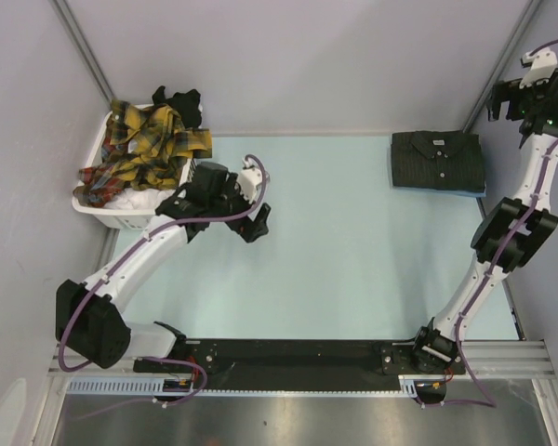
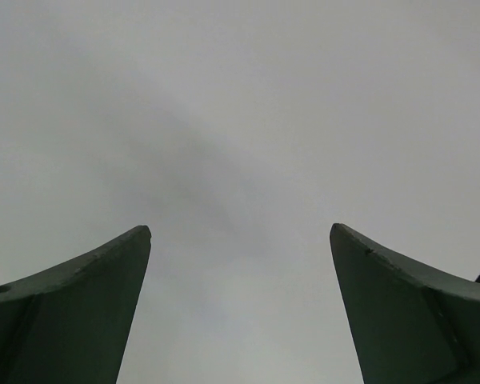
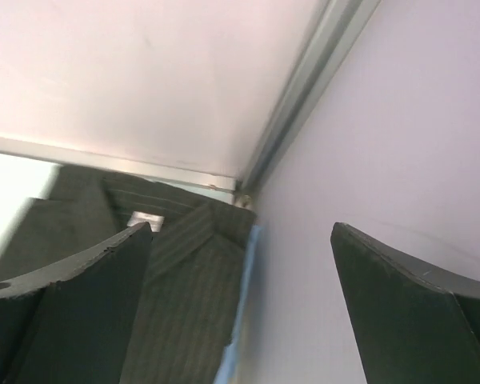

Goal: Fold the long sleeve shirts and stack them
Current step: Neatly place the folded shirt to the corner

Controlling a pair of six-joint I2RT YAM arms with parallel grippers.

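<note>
A charcoal pinstriped long sleeve shirt (image 1: pixel 437 160) lies folded at the back right of the table, collar up. It rests on a folded light blue shirt whose edge (image 1: pixel 467 192) peeks out beneath. Yellow-red plaid shirts (image 1: pixel 144 149) are heaped in the basket at the back left. My right gripper (image 1: pixel 521 104) hangs open and empty, raised beside the right wall above the stack. Its wrist view shows the pinstriped shirt (image 3: pixel 176 272) and the blue edge (image 3: pixel 244 296) below the right gripper (image 3: pixel 241 228). My left gripper (image 1: pixel 225 204) is open and empty beside the basket; around the left gripper (image 2: pixel 240 230) its wrist view shows only grey.
A white laundry basket (image 1: pixel 112 212) stands at the table's back left corner, with a dark garment (image 1: pixel 179 100) at its far rim. Grey walls close in on three sides, and a metal post (image 3: pixel 304 88) runs up the back right corner.
</note>
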